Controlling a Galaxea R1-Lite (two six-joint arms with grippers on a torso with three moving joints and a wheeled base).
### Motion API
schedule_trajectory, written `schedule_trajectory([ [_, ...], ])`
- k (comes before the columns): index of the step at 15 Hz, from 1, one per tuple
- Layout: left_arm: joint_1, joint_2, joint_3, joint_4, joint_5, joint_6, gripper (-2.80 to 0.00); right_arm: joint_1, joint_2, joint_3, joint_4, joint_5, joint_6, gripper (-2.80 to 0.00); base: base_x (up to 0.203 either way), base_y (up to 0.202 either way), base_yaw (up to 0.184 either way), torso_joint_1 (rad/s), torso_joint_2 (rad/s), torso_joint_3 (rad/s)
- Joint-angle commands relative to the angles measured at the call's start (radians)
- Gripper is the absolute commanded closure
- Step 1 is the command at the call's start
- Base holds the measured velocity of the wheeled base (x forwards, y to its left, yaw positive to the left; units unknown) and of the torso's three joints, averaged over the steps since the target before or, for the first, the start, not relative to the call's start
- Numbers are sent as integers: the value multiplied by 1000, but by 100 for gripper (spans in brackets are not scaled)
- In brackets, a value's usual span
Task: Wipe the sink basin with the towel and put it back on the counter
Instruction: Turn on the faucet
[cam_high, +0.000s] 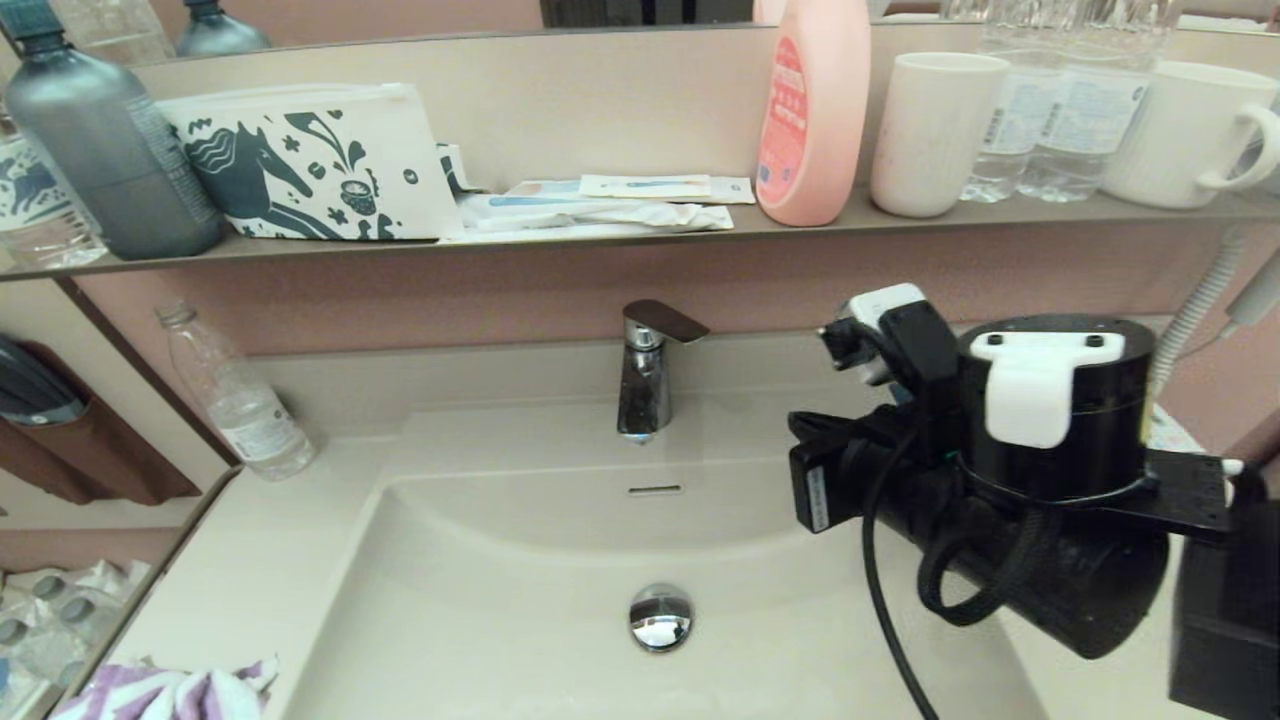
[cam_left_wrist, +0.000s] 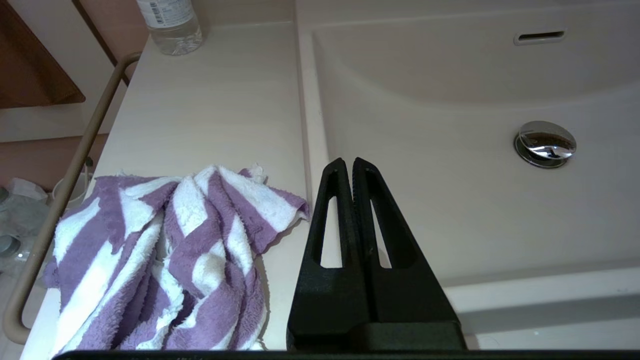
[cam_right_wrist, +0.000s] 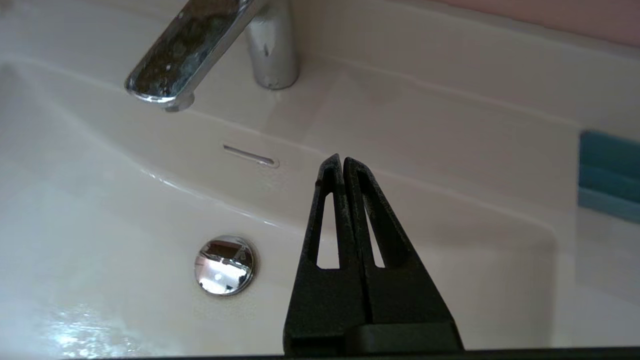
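Nearest my head camera, the right arm's black wrist housing fills the lower right and hides that side of the sink basin (cam_high: 480, 600) and the table behind it. From there I can see the right pincer (cam_right_wrist: 342, 161); the right wrist view shows its fingers pressed together, empty, above the basin with the faucet (cam_right_wrist: 200, 45), the overflow slot (cam_right_wrist: 250, 156) and the chrome drain plug (cam_right_wrist: 225, 265) ahead of it. Only a blurred blue edge of a tray (cam_right_wrist: 610, 175) shows there, cut off.

Left pincer (cam_left_wrist: 352, 162): also closed on nothing, hanging over the basin's left rim. The head view does not show it.

Towel (cam_left_wrist: 165, 250), purple and white stripes, lies crumpled on the table (cam_left_wrist: 215, 105) left of the basin, just beside the left pincer's fingers, not in contact as far as I can tell. In the head view only its top edge shows at the lower left corner. A clear bottle (cam_high: 235, 395) stands at the table's back left.
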Motion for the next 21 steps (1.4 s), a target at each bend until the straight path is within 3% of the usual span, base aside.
schedule_trajectory([
  [1, 0, 0, 1, 0, 0, 0, 0, 7, 124, -60, -39, -1, -8, 0, 0, 0, 0, 0, 0, 0],
  [4, 0, 0, 1, 1, 0, 0, 0, 6, 232, -169, -120, 0, -14, 0, 0, 0, 0, 0, 0, 0],
  [9, 0, 0, 0, 0, 0, 0, 0, 1, 362, -352, -129, -4, -17, 0, 0, 0, 0, 0, 0, 0],
  [12, 0, 0, 0, 1, 0, 0, 0, -8, 418, -452, -130, -5, -62, 0, 0, 0, 0, 0, 0, 0],
  [21, 0, 0, -1, 1, 0, 0, 0, -19, 448, -545, -223, -6, -160, 0, 0, 0, 0, 0, 0, 0],
])
